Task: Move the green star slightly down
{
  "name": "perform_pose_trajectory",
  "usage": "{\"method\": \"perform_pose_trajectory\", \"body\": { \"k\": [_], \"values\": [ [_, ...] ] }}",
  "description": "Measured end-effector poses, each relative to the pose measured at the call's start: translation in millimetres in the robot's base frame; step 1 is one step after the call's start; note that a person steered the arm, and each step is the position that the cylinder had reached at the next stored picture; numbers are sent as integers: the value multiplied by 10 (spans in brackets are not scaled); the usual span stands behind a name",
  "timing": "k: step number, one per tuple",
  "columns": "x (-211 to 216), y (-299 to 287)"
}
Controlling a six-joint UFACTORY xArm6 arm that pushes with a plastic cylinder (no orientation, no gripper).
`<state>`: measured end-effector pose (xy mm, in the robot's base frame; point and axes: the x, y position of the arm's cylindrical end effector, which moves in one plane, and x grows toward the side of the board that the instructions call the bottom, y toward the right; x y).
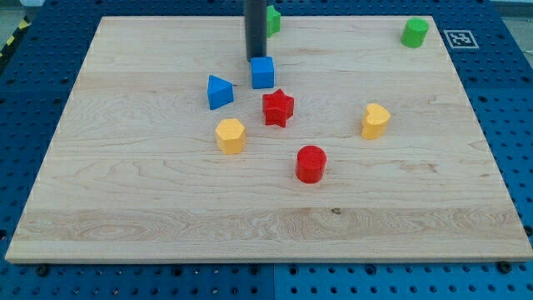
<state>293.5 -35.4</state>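
So my tip [255,57] is sitting right at the top edge of the blue cube [262,72], looks like touching it or as good as, and the rod rises straight up out of the view's top. There's no jaw on this thing, just a bare rod, so nothing is open or clamped on anything. The green star [272,18] is just above the blue cube and a hair to the view's right, only its left part hidden behind the rod, so I can tell it's a star from what shows. To do this well, I'd say the tip needs to get round to the star's far side, above it from the cube's point of view, then give a short, gentle nudge straight toward the cube. Keep it brief, because the cube is close below and a long shove would likely bump the star into it. Going round on the view's right looks safer. Writing-wise, nothing readable; the only marking is a black-and-white square tag [460,37] far to the cube's right, off the wooden board [125,200].
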Motion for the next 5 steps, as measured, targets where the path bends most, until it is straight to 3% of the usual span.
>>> {"method": "perform_pose_trajectory", "body": {
  "k": [1,3,5],
  "values": [
    [-301,-293],
    [-1009,17],
    [-997,237]
  ]
}}
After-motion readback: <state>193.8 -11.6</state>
